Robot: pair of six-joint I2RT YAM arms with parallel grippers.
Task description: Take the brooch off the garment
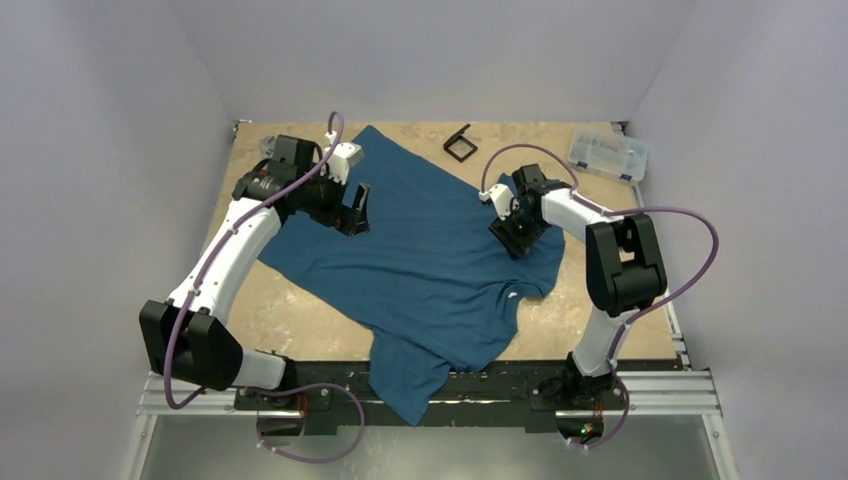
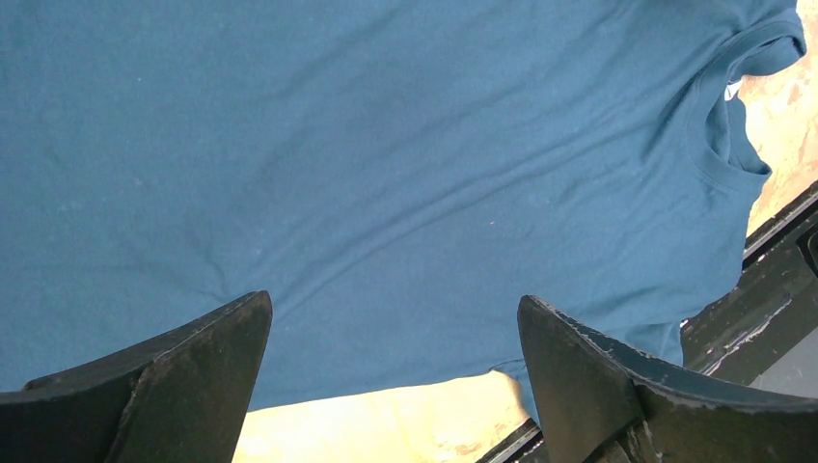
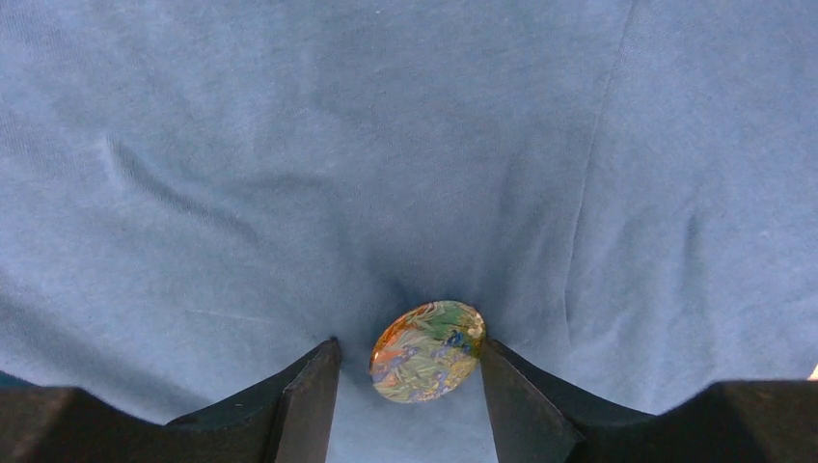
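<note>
One brooch (image 3: pixel 427 350), a small round disc with a swirled green, blue and orange face, sits between my right gripper (image 3: pixel 410 386) fingers; the jaws stand part open around it, one finger at its rim, the other just beside it, so I judge no firm hold yet. It lies on the garment (image 1: pixel 420 260) toward the tabletop's right edge. My left gripper (image 2: pixel 391 371) hangs wide open, holding nothing, over cloth near the far-left corner, perhaps to pin it. No writing is readable.
</note>
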